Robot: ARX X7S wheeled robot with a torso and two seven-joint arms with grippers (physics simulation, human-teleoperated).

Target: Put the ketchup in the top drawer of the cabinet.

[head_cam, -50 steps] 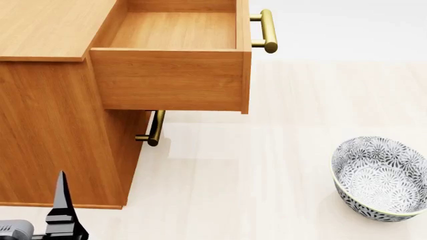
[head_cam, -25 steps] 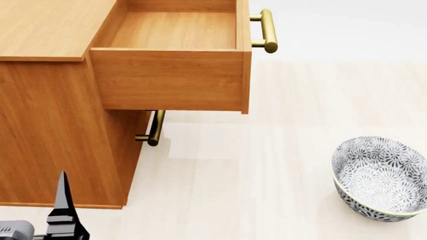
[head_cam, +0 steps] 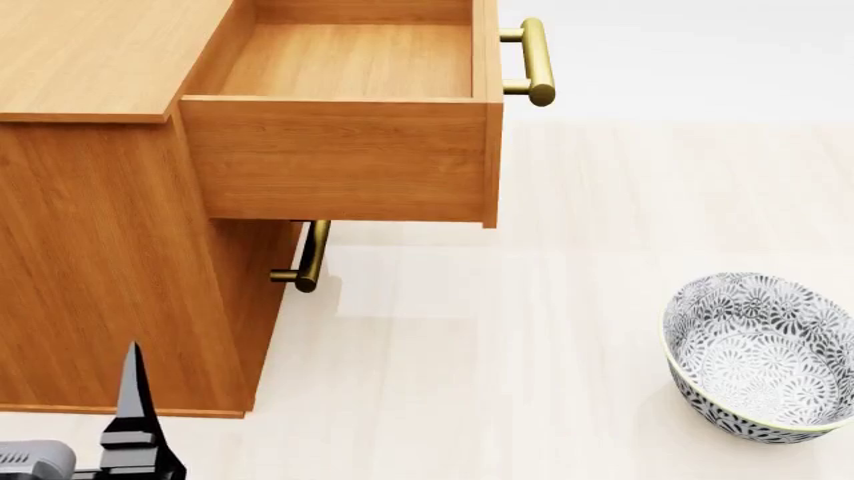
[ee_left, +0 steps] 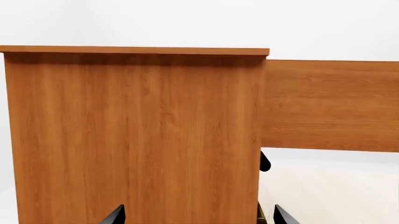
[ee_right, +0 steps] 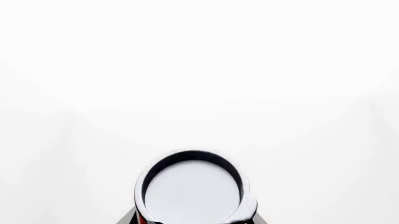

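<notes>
The ketchup (ee_right: 192,189) shows only in the right wrist view: I see its silver-grey round top and a sliver of red side. My right gripper (ee_right: 193,220) is shut on it, in front of a blank white background; it is out of the head view. The cabinet (head_cam: 107,250) stands at the left with its top drawer (head_cam: 334,160) pulled open and empty. My left gripper (ee_left: 198,217) is open and empty, facing the cabinet's side wall (ee_left: 137,135). One of its fingers (head_cam: 134,400) shows at the head view's lower left.
A grey-white floral bowl (head_cam: 761,355) sits on the pale floor at the lower right. The top drawer's brass handle (head_cam: 534,60) juts out to the right. The lower drawer's brass handle (head_cam: 310,258) shows under the open drawer.
My left gripper's finger has shifted slightly right in the head view. The drawer and bowl have not moved.
</notes>
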